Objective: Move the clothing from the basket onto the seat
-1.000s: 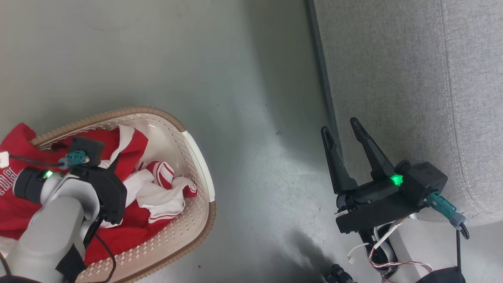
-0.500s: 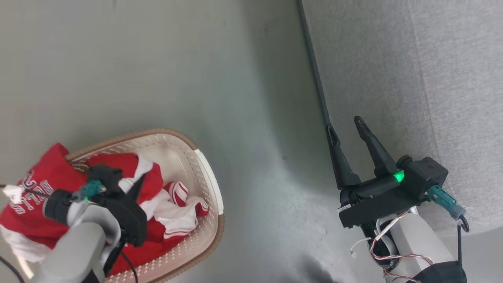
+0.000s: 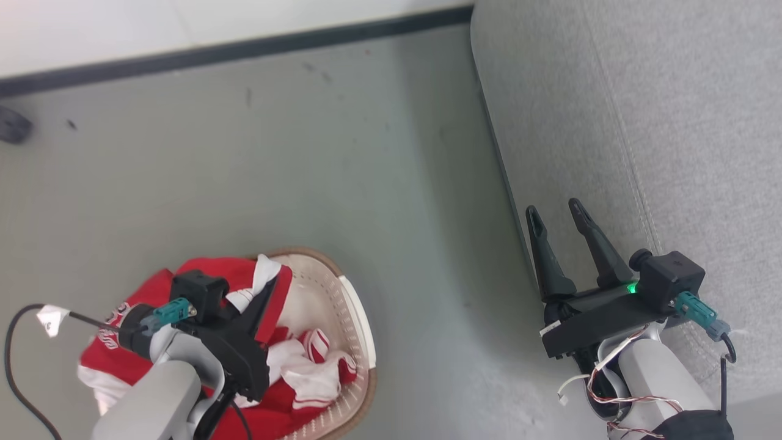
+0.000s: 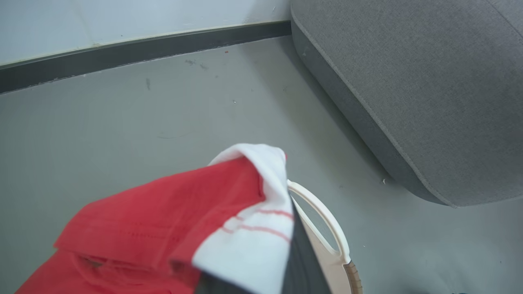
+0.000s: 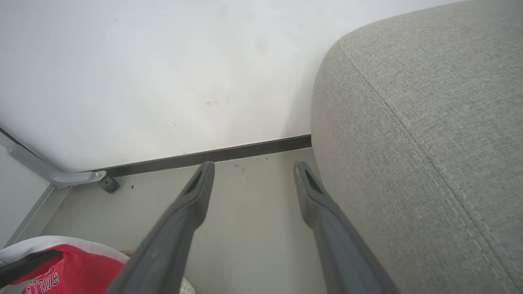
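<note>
Left gripper [image 3: 267, 292] pinches the red clothing [image 4: 163, 212] above the basket [image 3: 357, 318] — fabric trailing leftward across its rim — right gripper [image 3: 555, 208] well right of it, open, empty.

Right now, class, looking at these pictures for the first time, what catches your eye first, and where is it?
The red clothing with white trim stands out most, bunched at the lower left of the head view, pinched in the shut left gripper over the cream laundry basket. Next comes the big grey sofa along the right, with the right gripper open and empty at its edge.
</note>
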